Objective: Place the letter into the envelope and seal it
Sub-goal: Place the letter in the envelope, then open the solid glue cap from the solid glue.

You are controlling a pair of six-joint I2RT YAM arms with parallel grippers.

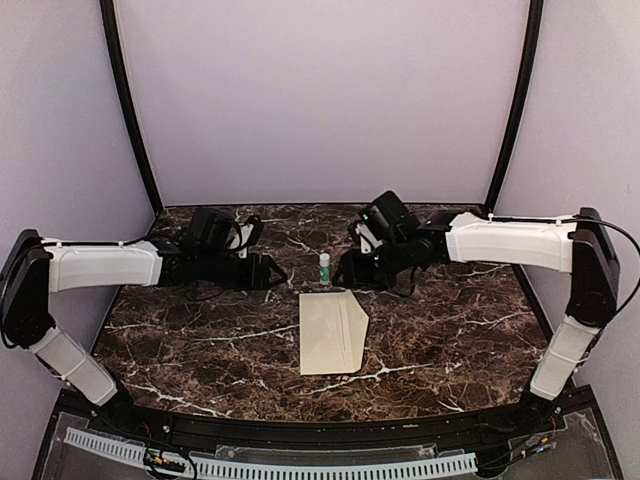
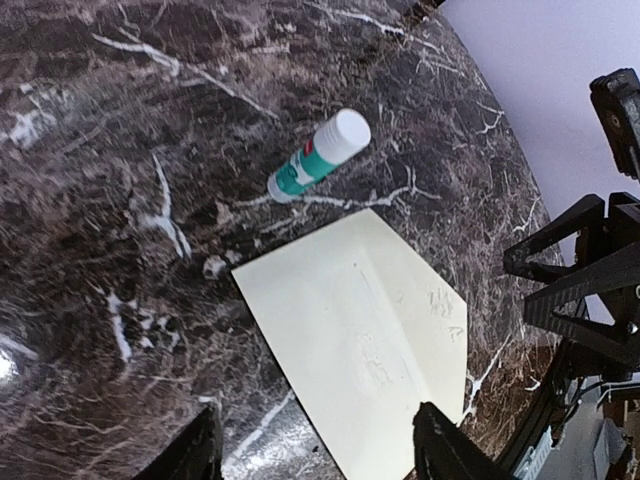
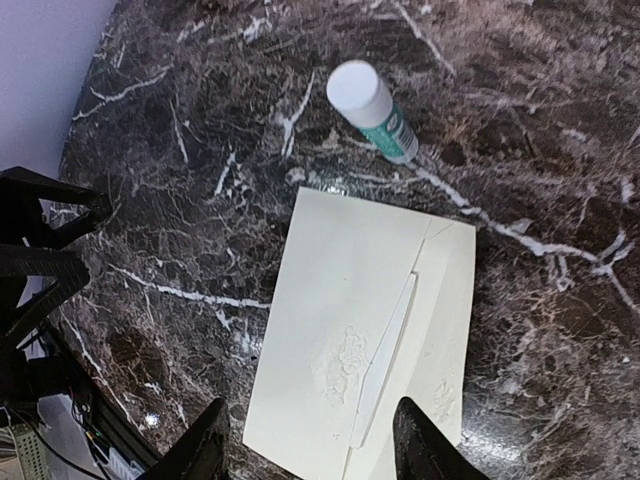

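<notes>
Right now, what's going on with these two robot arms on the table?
Neither arm is handling anything. The left gripper and right gripper both hover open over the cream envelope, which lies flat on the marble table. A glue stick stands just beyond it. A white strip of the letter shows in the envelope's opening, and the envelope isn't sealed.

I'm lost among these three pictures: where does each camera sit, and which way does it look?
Top external: fixed above and behind the arms, facing down at the table, envelope and glue stick; both arms show.
Left wrist: on the left arm, aimed down at the envelope; left gripper fingertips at the bottom edge.
Right wrist: on the right arm, aimed down likewise; right gripper fingertips at the bottom edge.
Shared: both wrist views see the envelope and glue stick, from opposite sides.
</notes>
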